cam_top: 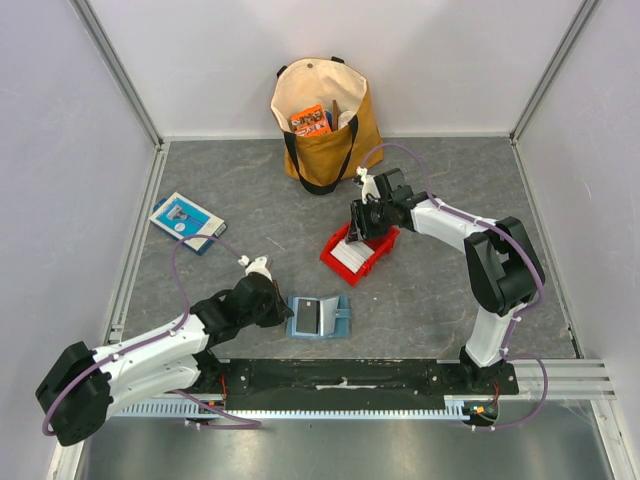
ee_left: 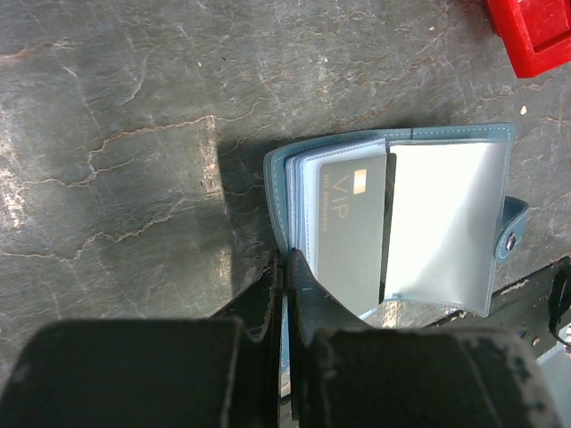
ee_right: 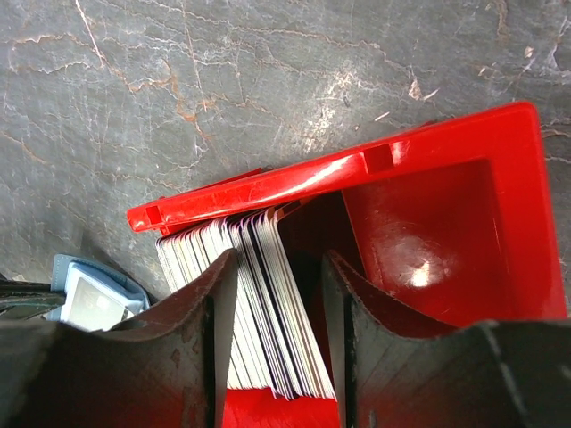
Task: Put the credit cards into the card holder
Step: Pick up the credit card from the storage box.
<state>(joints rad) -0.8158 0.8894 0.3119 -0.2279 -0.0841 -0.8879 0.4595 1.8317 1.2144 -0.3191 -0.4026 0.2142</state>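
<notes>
Grey table (cam_top: 450,300): box (cam_top: 187,221) at 9 o'clock. Reaching low, left gripper (ee_left: 285,267) pinches open wallet (cam_top: 318,317) by its left edge, centre. Bag (cam_top: 325,120) at 12 o'clock. Bin (cam_top: 385,245) at wallet's 1 o'clock; inside, downward-angled right gripper (ee_right: 278,267) straddles cards (ee_right: 268,294), jaws part-open, unclamped.

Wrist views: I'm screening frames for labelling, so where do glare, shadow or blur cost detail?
Left wrist: glare whitens the clear sleeve of the card holder, its shadow darkens the table left of it, the left gripper is a near-black blur. Right wrist: a highlight flares inside the red bin; the right gripper is dark and soft, the credit cards sharp-edged.
</notes>
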